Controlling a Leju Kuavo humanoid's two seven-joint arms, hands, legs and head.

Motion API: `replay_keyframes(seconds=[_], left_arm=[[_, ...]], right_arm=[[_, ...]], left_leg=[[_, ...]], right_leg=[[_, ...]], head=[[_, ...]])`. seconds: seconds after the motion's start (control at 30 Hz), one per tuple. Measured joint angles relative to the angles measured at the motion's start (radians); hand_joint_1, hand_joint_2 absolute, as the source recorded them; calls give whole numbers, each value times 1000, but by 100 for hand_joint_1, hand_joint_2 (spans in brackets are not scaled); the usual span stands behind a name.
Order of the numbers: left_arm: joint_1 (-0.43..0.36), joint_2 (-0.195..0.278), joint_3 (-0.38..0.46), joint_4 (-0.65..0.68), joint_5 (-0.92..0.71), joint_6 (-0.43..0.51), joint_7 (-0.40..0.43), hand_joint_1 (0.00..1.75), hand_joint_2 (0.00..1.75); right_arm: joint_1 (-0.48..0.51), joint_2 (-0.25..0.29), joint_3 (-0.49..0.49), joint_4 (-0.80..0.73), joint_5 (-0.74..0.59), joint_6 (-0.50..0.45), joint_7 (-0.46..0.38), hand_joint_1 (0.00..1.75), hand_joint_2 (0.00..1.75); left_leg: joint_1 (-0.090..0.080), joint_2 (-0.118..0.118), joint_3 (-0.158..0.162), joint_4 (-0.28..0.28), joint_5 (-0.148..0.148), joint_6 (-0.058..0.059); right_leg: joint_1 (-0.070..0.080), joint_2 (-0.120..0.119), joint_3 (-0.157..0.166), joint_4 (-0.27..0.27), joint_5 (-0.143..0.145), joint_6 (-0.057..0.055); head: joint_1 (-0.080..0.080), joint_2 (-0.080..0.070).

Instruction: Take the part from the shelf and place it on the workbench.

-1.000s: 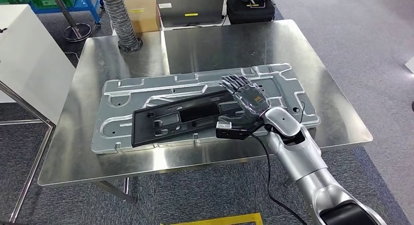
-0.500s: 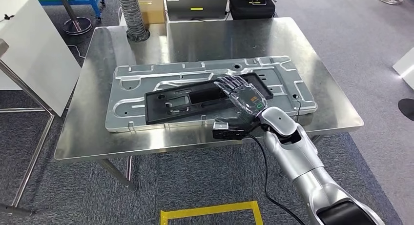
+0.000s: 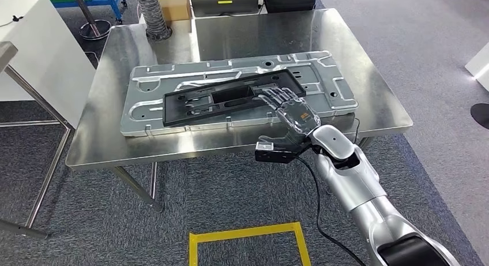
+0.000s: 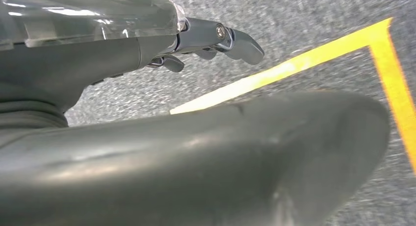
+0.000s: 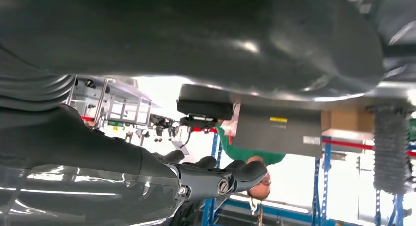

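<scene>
Part (image 3: 230, 97), a flat black frame with cut-outs, lies lengthwise on a grey metal plate (image 3: 144, 113) on the steel bench (image 3: 380, 98), apparently already set down where the plate supports it flat. Right hand (image 3: 290, 111) hovers over its right end, fingers spread and holding nothing, probably after letting go. Left hand (image 4: 147, 44) hangs over the carpet beside yellow floor tape (image 4: 294, 66), its grasp unclear. No lettering is legible.

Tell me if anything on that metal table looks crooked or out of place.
Mostly tidy. The black part lies flat on the large silver plate, but slightly askew to the plate's long edges. The plate itself sits square with the steel workbench. The right hand hovers over the part's right end. Nothing looks spilled or damaged.
</scene>
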Motion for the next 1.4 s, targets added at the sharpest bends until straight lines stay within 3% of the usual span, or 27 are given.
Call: replay_keyframes(seconds=[0.03,0.1,0.17,0.2,0.27,0.3,0.33,0.37,0.43,0.47,0.53,0.6,0.67,0.7,0.73,0.8,0.87,0.93,0.97,1.0,1.07,1.13,1.2,1.23,1.3,1.33,1.4], left_arm=[[0,0,0,0,0,0,0,0,0],[-2,1,0,0,0,1,0,0,0],[-6,2,0,0,-1,2,0,0,0],[-8,2,0,0,-2,2,0,0,0],[-7,2,0,0,-3,3,0,0,0],[-6,2,0,0,-3,3,1,0,0],[-5,2,0,0,-3,3,1,0,0],[-4,2,0,1,-3,3,1,0,0],[-4,2,0,1,-3,3,1,0,0],[-3,2,0,1,-4,3,1,0,0],[-1,2,0,1,-5,3,1,0,0],[0,2,0,1,-6,3,2,0,0],[0,2,0,1,-6,3,1,0,0],[0,2,0,1,-6,2,1,0,0],[0,2,0,1,-7,2,1,0,0],[2,2,0,1,-7,2,1,0,0],[5,2,0,1,-8,1,1,0,0],[5,2,0,1,-8,1,2,0,0],[6,2,0,1,-8,1,2,0,0],[5,2,0,1,-8,1,2,0,0],[5,2,0,1,-8,1,2,0,0],[3,3,0,1,-8,1,2,0,0],[0,5,0,0,-7,1,1,0,0],[-1,6,0,0,-6,1,1,0,0],[2,5,0,1,-6,1,1,0,0],[3,6,0,1,-5,1,1,0,0],[5,6,0,1,-2,2,0,0,0]], right_arm=[[2,-1,2,0,0,-1,0,0,0],[5,-2,4,1,0,-3,3,0,0],[6,-2,4,1,0,-5,7,0,0],[6,-2,4,1,1,-5,8,0,0],[9,-2,4,1,1,-6,9,0,0],[10,0,4,1,2,-6,9,0,0],[12,2,4,2,2,-6,10,0,0],[12,4,4,2,2,-6,10,0,0],[14,10,4,3,2,-6,11,0,0],[15,13,4,3,2,-6,11,0,0],[19,16,4,5,2,-6,11,0,0],[20,17,4,6,2,-6,11,0,0],[18,17,3,6,2,-6,11,0,0],[17,17,2,6,1,-6,11,0,0],[18,18,2,6,1,-6,11,0,0],[21,18,1,7,0,-6,11,0,0],[22,17,2,7,0,-6,11,0,0],[23,12,2,7,0,-5,12,0,0],[26,9,1,7,-1,-5,14,0,0],[31,8,0,7,-1,-6,16,0,0],[45,7,-5,7,-3,-7,24,0,0],[60,7,-17,7,-6,-11,32,0,0],[73,6,-33,6,-12,-19,39,0,0],[80,6,-42,6,-17,-23,43,0,0],[98,6,-61,6,-27,-29,49,0,0],[110,8,-71,6,-34,-32,51,0,0],[140,16,-103,6,-61,-42,51,0,0]], left_leg=[[0,0,23,-4,20,-1],[1,3,118,-109,61,4],[-4,4,213,-246,51,11],[-7,5,235,-285,39,15],[-10,4,230,-299,46,26],[-8,8,222,-301,58,34],[-6,11,210,-304,71,42],[-3,15,196,-305,86,48],[-4,20,163,-304,114,54],[-4,21,146,-304,127,53],[-4,23,110,-302,152,50],[-3,23,80,-298,175,44],[-5,21,61,-293,193,33],[-5,20,57,-293,201,27],[-5,19,55,-294,211,20],[-2,17,51,-297,219,8],[0,11,31,-252,163,-1],[2,6,-1,-134,59,-4],[3,4,-14,-66,22,-5],[3,3,-16,-17,9,-5],[3,2,24,-4,44,-1],[-2,6,129,-119,76,12],[-10,12,229,-261,51,23],[-14,15,254,-302,36,26],[-15,17,247,-323,49,32],[-11,20,239,-328,63,38],[-3,26,212,-335,94,49]], right_leg=[[0,0,-17,3,11,2],[0,0,-48,11,32,8],[4,-2,-67,18,51,19],[5,-3,-71,18,61,25],[6,-5,-73,11,79,37],[3,-5,-78,13,74,43],[1,-6,-88,29,47,49],[-1,-6,-104,65,1,55],[-3,-8,-141,193,-110,66],[-4,-9,-153,259,-140,71],[-5,-9,-137,315,-125,75],[-6,-7,-49,235,-80,74],[-3,-1,63,86,-92,62],[0,1,96,35,-105,54],[4,2,110,7,-113,44],[4,-1,101,0,-98,27],[0,-4,85,-5,-73,12],[2,-5,58,-5,-49,3],[3,-5,41,-4,-36,1],[5,-4,24,-2,-24,0],[9,-4,-11,3,0,1],[14,-4,-39,8,21,5],[17,-6,-54,10,42,14],[18,-8,-57,9,53,19],[16,-11,-60,1,72,30],[15,-10,-65,4,63,36],[10,-9,-90,65,-17,52]], head=[[0,0],[0,0],[0,0],[0,0],[0,0],[0,0],[0,0],[0,0],[0,0],[0,0],[0,0],[0,0],[0,0],[0,0],[0,0],[0,0],[0,0],[0,0],[0,0],[0,0],[0,0],[0,0],[0,0],[0,0],[0,0],[0,0],[0,0]])
